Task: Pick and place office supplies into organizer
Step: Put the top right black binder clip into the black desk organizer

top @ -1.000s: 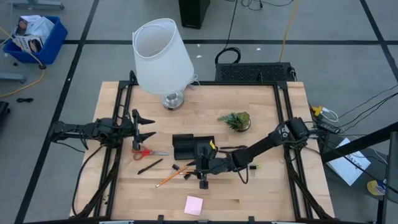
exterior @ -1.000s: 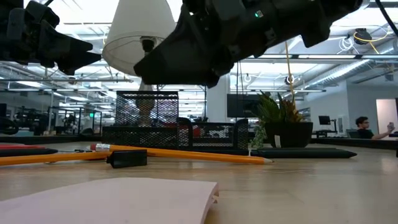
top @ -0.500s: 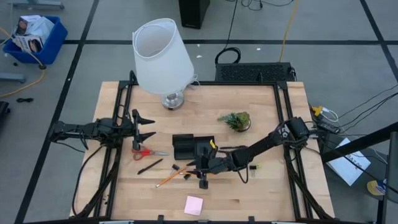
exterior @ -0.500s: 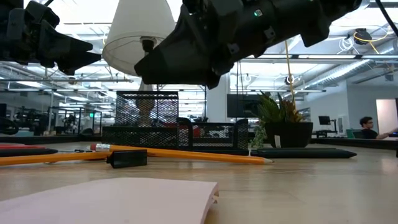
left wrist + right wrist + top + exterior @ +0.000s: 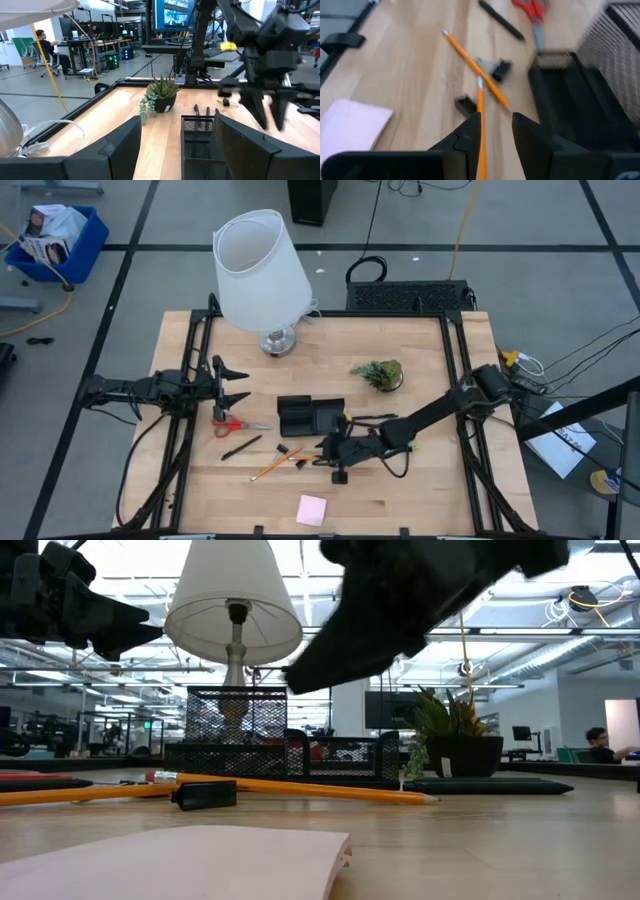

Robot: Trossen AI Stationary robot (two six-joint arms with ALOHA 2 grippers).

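Right gripper (image 5: 492, 127) sits lower centre of the high view, fingers part-spread, nothing in the gap, moving off to the right above the table. Organizer (image 5: 310, 416) centre. Left gripper (image 5: 232, 383), centre-left, waits spread.

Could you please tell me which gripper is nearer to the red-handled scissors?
Left. The left gripper hovers just above the red-handled scissors in the high view; the right gripper is farther off, beyond the pencils.
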